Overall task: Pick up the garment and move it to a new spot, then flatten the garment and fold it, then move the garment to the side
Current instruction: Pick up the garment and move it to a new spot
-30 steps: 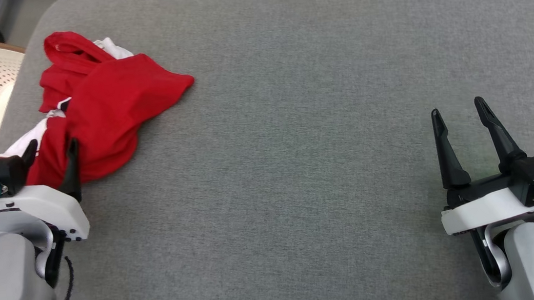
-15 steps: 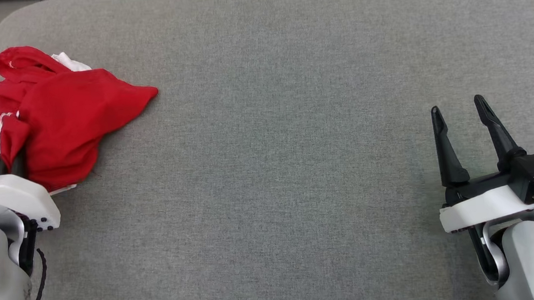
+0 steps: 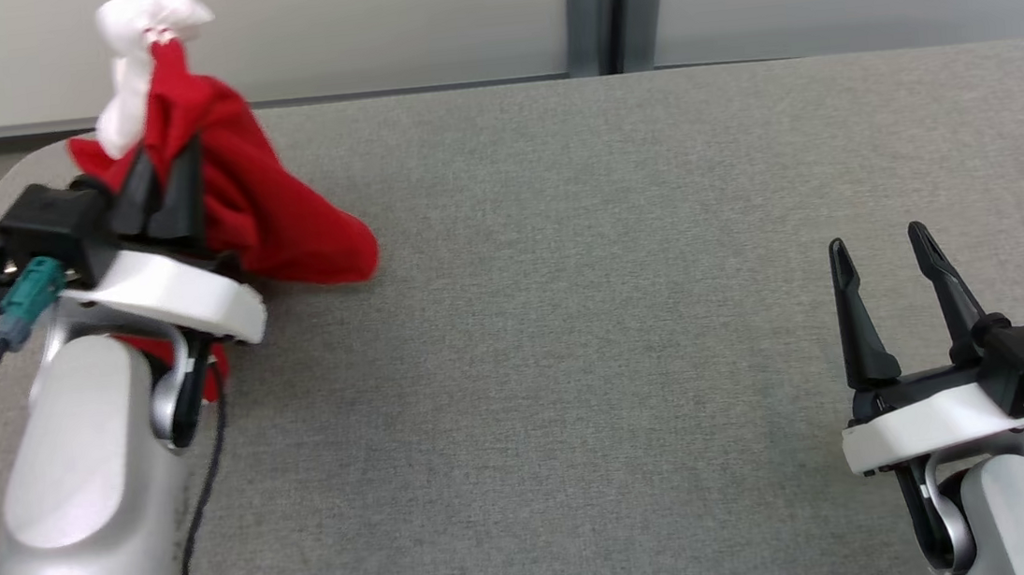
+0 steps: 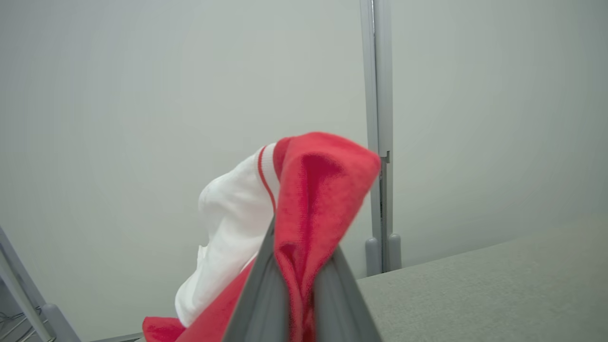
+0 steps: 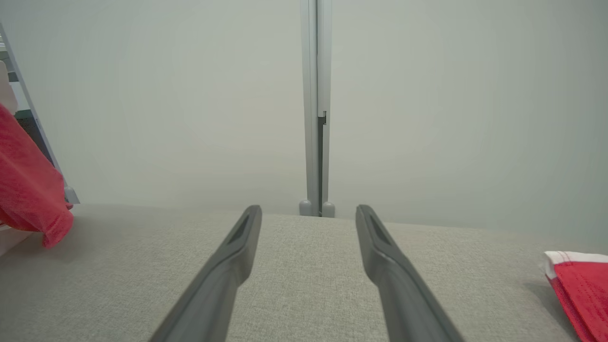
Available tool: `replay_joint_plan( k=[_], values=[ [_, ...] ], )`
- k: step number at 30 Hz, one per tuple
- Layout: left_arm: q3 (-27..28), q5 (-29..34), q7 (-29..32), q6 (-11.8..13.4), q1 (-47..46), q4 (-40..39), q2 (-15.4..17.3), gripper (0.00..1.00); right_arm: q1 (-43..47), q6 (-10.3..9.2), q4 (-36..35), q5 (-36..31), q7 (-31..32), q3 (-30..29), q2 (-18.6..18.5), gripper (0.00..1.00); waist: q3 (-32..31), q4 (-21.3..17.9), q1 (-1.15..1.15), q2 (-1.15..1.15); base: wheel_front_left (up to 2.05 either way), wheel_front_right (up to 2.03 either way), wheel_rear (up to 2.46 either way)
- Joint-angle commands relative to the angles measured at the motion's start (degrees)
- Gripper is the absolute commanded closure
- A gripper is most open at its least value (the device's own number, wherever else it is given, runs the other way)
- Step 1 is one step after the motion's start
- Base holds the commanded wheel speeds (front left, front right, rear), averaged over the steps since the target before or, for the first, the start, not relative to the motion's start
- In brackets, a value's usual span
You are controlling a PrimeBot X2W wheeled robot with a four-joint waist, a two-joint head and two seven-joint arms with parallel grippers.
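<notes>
Head view: left hand (image 3: 169,156), wide open at the flat pile a second ago, has snapped shut on the garment (image 3: 280,216) and hoisted it off the desk (image 3: 573,338), so pickup looks done and the move to a new spot comes next; right hand (image 3: 877,241) is spread wide, empty. Left wrist view: red-and-white cloth pinched between the closed fingers, bunching up past their tips. Right wrist view: fingers wide apart, nothing between them, garment hanging well off to their left, hem low over the desk.
</notes>
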Motion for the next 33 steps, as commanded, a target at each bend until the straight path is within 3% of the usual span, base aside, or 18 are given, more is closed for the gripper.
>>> replay_joint_plan(
  k=[1, 8, 15, 22, 29, 30, 31, 32, 33],
  values=[
    [-1.12, 0.03, 0.42, 0.02, -0.07, -1.87, -1.09, 1.0, 0.71, -0.02, -0.06, 0.5, -0.05, -0.02, -0.06, 0.0, -1.61, -1.95, 0.0, 0.0, 0.0, 0.0, 0.0],
    [-5.88, -0.89, 2.5, 0.48, -7.03, -8.62, -6.72, 1.0, -0.45, -0.02, -0.58, 2.38, -0.05, 1.16, -0.06, 0.0, -2.16, -7.68, 0.0, 0.0, 0.0, 0.0, 0.0],
    [-7.74, 0.14, 1.52, 3.29, -12.8, -9.86, -8.57, 1.0, -0.94, -0.02, -1.32, 4.02, -0.04, 0.67, -0.05, 0.0, -0.65, -12.28, 0.0, 0.0, 0.0, 0.0, 0.0],
    [-15.35, 6.22, 0.17, 3.44, -4.21, -6.72, -8.15, 1.0, -0.8, -0.02, -1.96, 4.45, -0.05, -0.28, -0.05, 0.0, 2.51, -12.62, 0.0, 0.0, 0.0, 0.0, 0.0],
    [-24.31, 10.63, -0.12, 3.0, 6.99, 3.88, -8.24, 1.0, -1.3, -0.02, -1.38, 3.83, -0.05, -0.76, -0.06, 0.0, 2.87, -11.09, 0.0, 0.0, 0.0, 0.0, 0.0],
    [-25.24, 10.85, -0.13, 3.0, 7.96, 5.32, -8.4, 0.71, -1.27, -0.02, -1.15, 3.66, -0.05, -0.65, -0.05, 0.0, 2.66, -10.7, 0.0, 0.0, 0.0, 0.0, 0.0],
    [-25.57, 10.78, -0.14, 3.5, 8.69, 6.42, -8.47, 0.25, -1.13, -0.02, -0.87, 3.4, -0.04, -0.46, -0.04, 0.0, 2.33, -10.28, 0.0, 0.0, 0.0, 0.0, 0.0],
    [-25.86, 10.72, -0.16, 3.99, 9.23, 7.04, -8.55, 0.0, -0.84, -0.01, -0.57, 3.14, -0.05, -0.21, -0.04, 0.0, 1.83, -9.83, 0.0, 0.0, 0.0, 0.0, 0.0],
    [-25.92, 10.4, -0.17, 4.47, 9.92, 7.55, -8.64, 0.0, -0.49, -0.01, -0.17, 2.92, -0.04, 0.11, -0.05, 0.0, 1.24, -9.39, 0.0, 0.0, 0.0, 0.0, 0.0]
  ],
)
